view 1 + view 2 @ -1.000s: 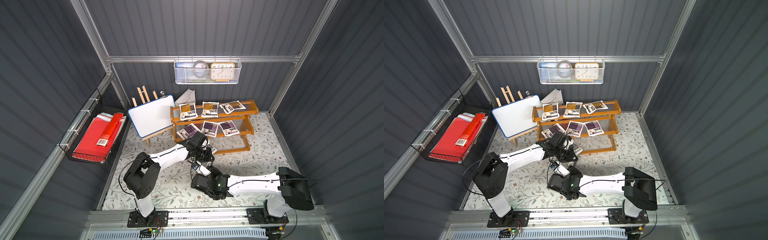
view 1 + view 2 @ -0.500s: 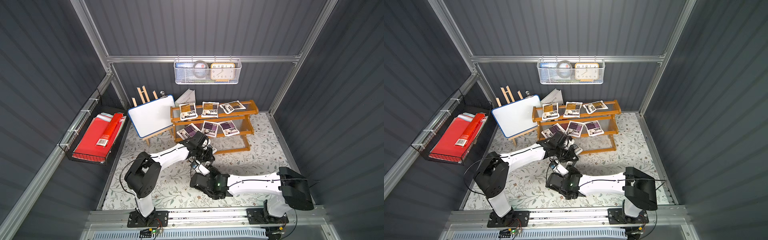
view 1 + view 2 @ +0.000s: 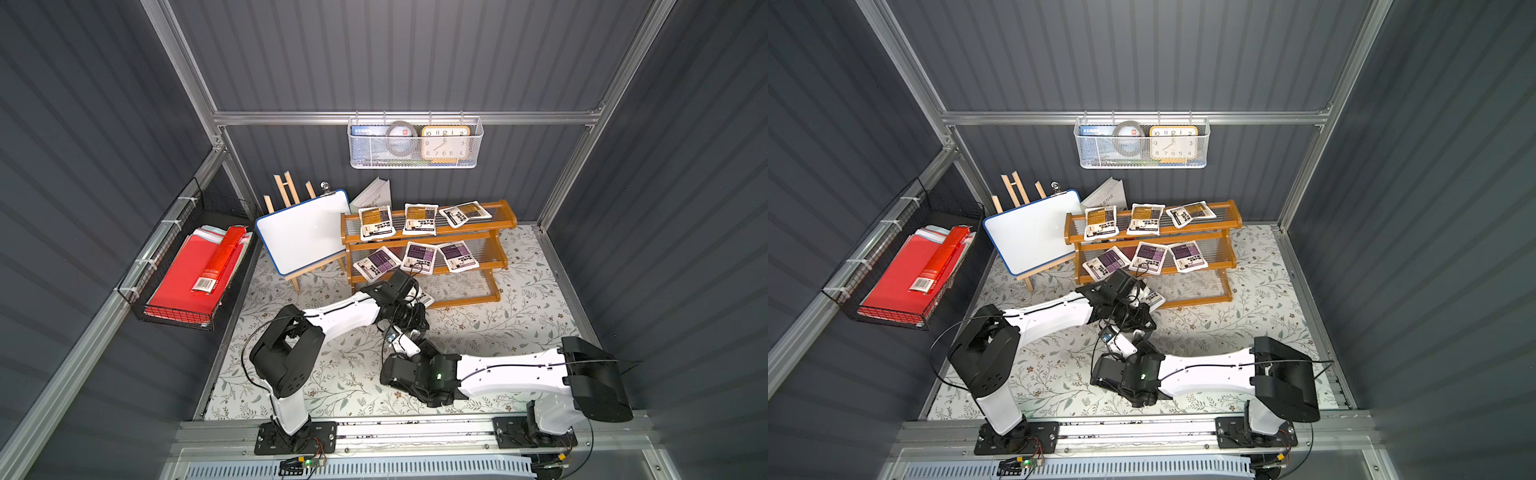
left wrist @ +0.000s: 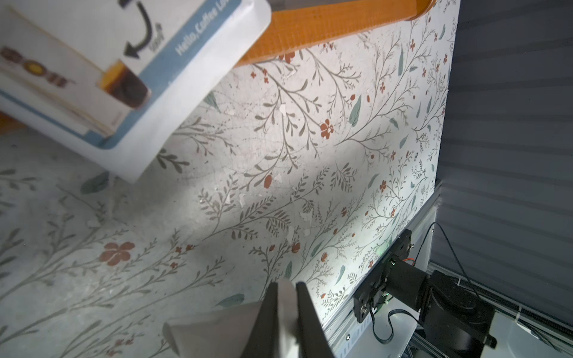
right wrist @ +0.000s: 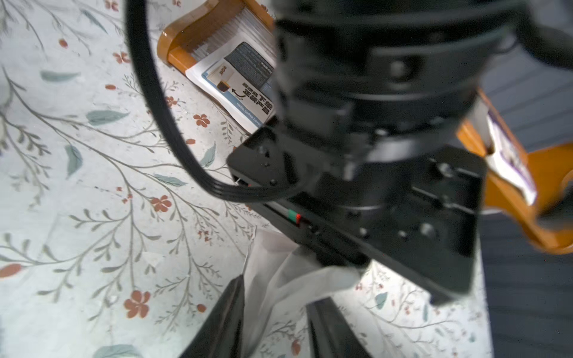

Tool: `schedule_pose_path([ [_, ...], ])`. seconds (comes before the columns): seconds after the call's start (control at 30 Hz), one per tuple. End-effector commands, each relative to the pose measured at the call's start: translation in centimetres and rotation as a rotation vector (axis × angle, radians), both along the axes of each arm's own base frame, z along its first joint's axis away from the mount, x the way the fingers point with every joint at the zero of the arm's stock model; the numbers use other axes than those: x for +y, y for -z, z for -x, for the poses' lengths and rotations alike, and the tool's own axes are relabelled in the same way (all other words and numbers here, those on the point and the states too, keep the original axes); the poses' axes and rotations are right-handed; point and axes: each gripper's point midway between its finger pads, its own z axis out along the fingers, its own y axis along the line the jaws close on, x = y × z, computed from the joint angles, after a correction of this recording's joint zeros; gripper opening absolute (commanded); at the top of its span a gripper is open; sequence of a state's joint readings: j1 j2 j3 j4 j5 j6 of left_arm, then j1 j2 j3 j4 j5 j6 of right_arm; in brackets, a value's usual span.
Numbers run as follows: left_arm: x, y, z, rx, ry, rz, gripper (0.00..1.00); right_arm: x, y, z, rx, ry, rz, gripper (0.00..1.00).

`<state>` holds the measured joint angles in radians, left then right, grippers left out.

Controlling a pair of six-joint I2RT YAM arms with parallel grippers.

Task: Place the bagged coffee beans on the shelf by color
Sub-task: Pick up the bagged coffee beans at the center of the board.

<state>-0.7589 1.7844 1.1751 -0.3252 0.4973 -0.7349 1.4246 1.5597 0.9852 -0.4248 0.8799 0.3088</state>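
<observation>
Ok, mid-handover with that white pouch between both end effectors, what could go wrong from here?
1. The left end effector pinches only an edge of the white pouch, and the right end effector stands open around it: the pouch may slip or twist.
2. The blue-labelled pouch overhangs the bottom rail of the shelf beside the left arm; a swing could knock it off.

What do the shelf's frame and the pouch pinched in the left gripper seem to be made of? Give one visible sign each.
Shelf frame: probably wood, smooth orange-brown stain; shaped, rounded rail ends suggest it.
Held pouch: thin flexible film or coated paper, matte white; it creases and folds where the left gripper pinches it.
</observation>
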Motion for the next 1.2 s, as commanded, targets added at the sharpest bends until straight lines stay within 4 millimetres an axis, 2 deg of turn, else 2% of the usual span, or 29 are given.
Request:
schedule_pose_path([
  [0.0, 0.3, -0.1, 1.6, 0.032, 0.017, 0.007, 0.00, -1.7, -1.2, 0.6, 0.029, 0.063, -0.142, 0.52],
  [0.07, 0.3, -0.3, 1.6, 0.029, 0.012, 0.016, 0.00, -3.0, -1.4, 1.0, 0.054, 0.087, -0.208, 0.65],
  [0.1, 0.3, -0.3, 1.6, 0.028, 0.009, 0.014, 0.00, -3.8, -1.9, 1.0, 0.056, 0.108, -0.252, 0.67],
  [0.17, 0.2, -0.5, 1.5, 0.020, 0.010, 0.018, 0.00, -5.4, -2.9, 1.1, 0.055, 0.153, -0.338, 0.69],
  [0.47, -0.4, -1.7, 1.6, -0.005, 0.036, 0.081, 0.00, -13.7, -10.2, -0.7, -0.147, 0.399, -0.729, 0.69],
  [0.57, -1.1, -3.2, 2.0, -0.024, 0.070, 0.156, 0.00, -16.1, -11.3, -1.7, -0.169, 0.529, -0.836, 0.69],
  [0.7, -2.4, -7.4, 3.2, -0.062, 0.157, 0.342, 0.00, -18.5, -9.8, -2.9, -0.063, 0.701, -1.031, 0.72],
  [0.77, -2.7, -9.4, 4.1, -0.086, 0.204, 0.430, 0.00, -18.0, -9.0, -3.6, 0.001, 0.665, -1.086, 0.72],
  [0.93, -1.8, -13.9, 6.6, -0.175, 0.294, 0.615, 0.00, -20.0, -7.0, -4.6, 0.072, 0.717, -1.135, 0.73],
  [1.03, -0.7, -17.3, 8.1, -0.252, 0.314, 0.756, 0.00, -19.5, -6.1, -4.7, 0.127, 0.680, -1.147, 0.73],
  [1.1, 0.0, -19.6, 8.9, -0.307, 0.324, 0.841, 0.00, -18.5, -5.8, -5.0, 0.159, 0.634, -1.144, 0.73],
  [1.17, 0.6, -21.1, 9.3, -0.355, 0.336, 0.880, 0.00, -17.4, -6.1, -5.5, 0.182, 0.576, -1.121, 0.73],
])
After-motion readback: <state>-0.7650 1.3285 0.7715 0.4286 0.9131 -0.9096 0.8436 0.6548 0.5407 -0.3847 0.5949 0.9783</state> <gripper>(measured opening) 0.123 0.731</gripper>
